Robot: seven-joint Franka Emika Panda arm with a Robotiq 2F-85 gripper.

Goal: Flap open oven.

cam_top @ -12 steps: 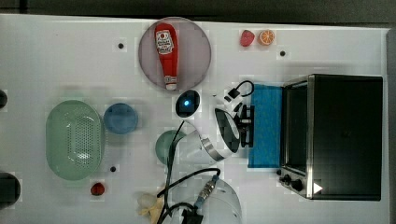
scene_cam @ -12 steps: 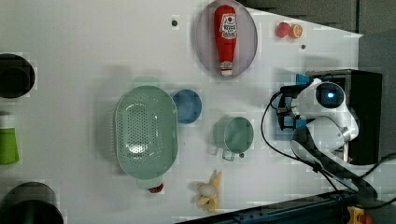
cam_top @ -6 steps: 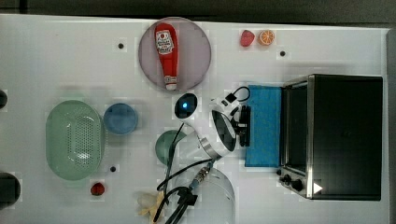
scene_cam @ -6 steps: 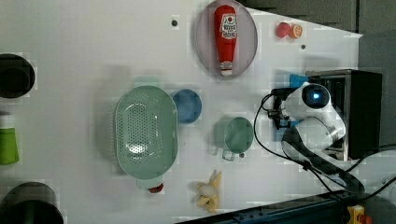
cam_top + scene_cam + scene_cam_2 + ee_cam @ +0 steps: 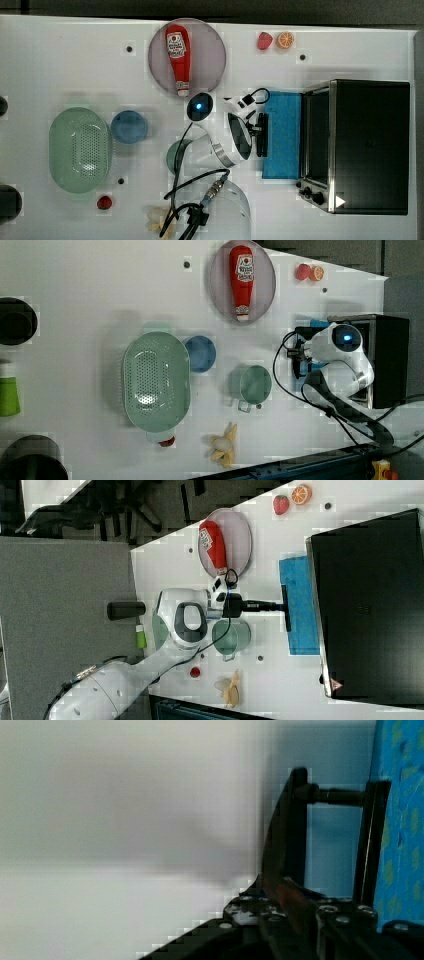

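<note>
1. The white table (image 5: 60, 65) carried everything, and the oven (image 5: 367, 145) stood at the top view's right end, its black top facing the camera and its silver front frame turned toward the middle of the table.
2. The oven's blue door (image 5: 282, 135) lay flapped down almost flat on the table, reaching from the frame toward me; in the right view the door (image 5: 302, 605) showed the same way, stretched out level in front of the black box.
3. My white arm came up from the top view's lower edge, over a clear dome, and bent toward the oven.
4. My gripper (image 5: 261, 135) sat at the far edge of the open door, on the side away from the oven, in the top view's centre-right.
5. The door's black bar handle (image 5: 286, 607) ran along that edge, and in the right view my gripper (image 5: 274, 606) reached straight out to it, its fingers closed narrowly around the bar.
6. In the wrist view the handle (image 5: 372, 840) stood just beside the blue door (image 5: 402, 820), with one dark finger (image 5: 287, 830) right next to it.
7. Two black knobs (image 5: 312, 192) sat on the frame at the top view's lower corner of the oven, well apart from my gripper.
</note>
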